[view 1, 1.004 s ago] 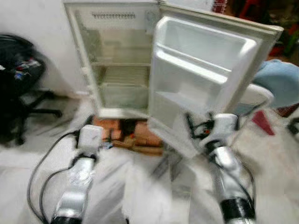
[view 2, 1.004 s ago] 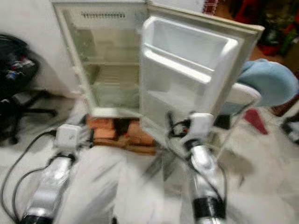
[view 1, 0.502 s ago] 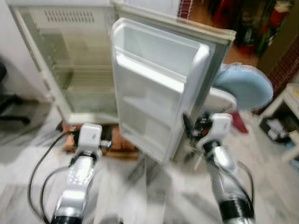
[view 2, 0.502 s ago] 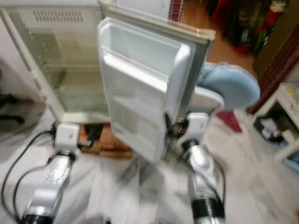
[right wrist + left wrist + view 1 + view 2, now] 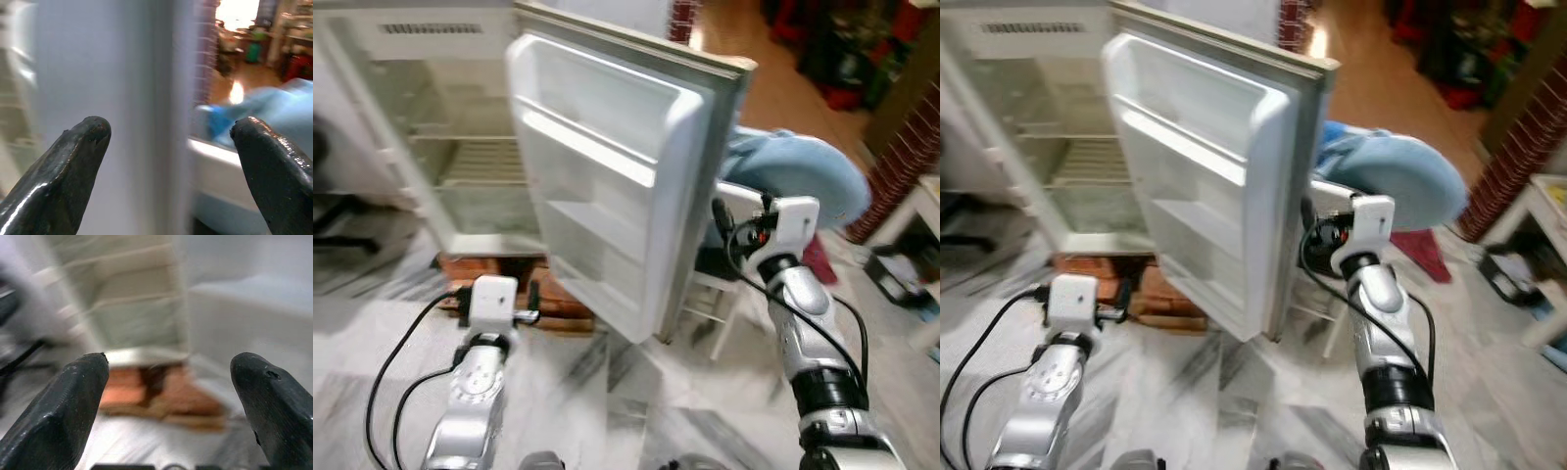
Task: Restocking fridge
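- Door edge (image 5: 700, 196) of the open fridge (image 5: 460, 147) stands at 10 o'clock, just beside the right claw (image 5: 168, 142), fingers spread.
- Left claw (image 5: 168, 382), spread too, is farther, pointing at the cabinet.

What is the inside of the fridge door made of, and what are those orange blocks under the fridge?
The inside of the fridge door looks like smooth white plastic: it is shaped in one piece with shelves and has a soft shine. The blocks under the fridge are probably bricks, judging by their dull orange-red colour and boxy shape, though blur hides their surface.
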`<state>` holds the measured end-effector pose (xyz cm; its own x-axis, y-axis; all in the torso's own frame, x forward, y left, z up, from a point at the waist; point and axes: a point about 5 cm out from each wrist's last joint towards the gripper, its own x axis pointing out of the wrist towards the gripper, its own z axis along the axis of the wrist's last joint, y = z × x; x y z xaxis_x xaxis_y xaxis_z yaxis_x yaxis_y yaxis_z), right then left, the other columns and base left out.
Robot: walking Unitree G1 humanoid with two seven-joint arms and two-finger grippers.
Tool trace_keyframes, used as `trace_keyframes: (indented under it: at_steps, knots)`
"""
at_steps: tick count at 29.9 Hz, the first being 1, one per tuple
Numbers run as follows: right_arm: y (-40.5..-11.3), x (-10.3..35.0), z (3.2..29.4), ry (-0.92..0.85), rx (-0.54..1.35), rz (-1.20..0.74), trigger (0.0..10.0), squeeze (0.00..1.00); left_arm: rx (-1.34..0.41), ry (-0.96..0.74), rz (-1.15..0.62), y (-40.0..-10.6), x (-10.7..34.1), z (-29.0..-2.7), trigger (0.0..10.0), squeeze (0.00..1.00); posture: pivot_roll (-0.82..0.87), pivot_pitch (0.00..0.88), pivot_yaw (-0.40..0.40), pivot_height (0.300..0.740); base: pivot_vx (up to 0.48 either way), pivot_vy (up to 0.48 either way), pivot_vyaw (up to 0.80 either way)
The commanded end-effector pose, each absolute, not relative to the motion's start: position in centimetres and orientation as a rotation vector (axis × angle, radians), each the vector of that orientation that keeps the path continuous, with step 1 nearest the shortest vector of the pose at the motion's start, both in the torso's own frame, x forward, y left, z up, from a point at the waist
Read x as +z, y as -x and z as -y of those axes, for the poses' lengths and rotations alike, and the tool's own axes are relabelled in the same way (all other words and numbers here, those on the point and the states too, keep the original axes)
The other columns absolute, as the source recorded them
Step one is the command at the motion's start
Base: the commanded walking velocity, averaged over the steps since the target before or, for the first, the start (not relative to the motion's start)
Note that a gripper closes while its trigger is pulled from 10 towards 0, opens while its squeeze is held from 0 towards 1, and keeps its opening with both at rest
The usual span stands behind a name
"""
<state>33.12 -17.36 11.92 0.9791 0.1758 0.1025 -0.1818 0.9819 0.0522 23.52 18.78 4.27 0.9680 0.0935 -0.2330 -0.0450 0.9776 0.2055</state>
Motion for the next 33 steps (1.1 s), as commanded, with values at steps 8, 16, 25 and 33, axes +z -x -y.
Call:
trace_keyframes:
  at_steps: [8, 16, 25, 33]
  knots:
    - [-35.1, 12.7, 17.4, -0.045, 0.033, 0.091, 10.0, 0.0, 0.086, -0.201, -0.224, -23.2, 4.9, -18.9, 10.0, 0.0, 0.07, 0.004, -0.031, 0.74, 0.0, 0.0, 0.15]
    - [-36.4, 14.0, 13.2, -0.322, 0.168, 0.094, 10.0, 0.0, 0.067, -0.207, -0.225, -23.4, 4.8, -18.7, 10.0, 0.0, 0.06, 0.0, -0.021, 0.74, 0.0, 0.0, 0.0]
    - [-30.9, 18.6, 4.7, -0.654, 0.901, 0.166, 10.0, 0.0, 0.025, -0.215, -0.21, -23.7, 5.0, -18.2, 10.0, 0.0, 0.06, 0.0, -0.027, 0.74, 0.0, 0.0, 0.0]
    - [-26.5, 12.9, 9.0, -0.528, 1.062, -0.103, 10.0, 0.0, 0.036, -0.23, -0.242, -22.7, 4.3, -19.1, 10.0, 0.0, 0.06, 0.0, -0.03, 0.74, 0.0, 0.0, 0.0]
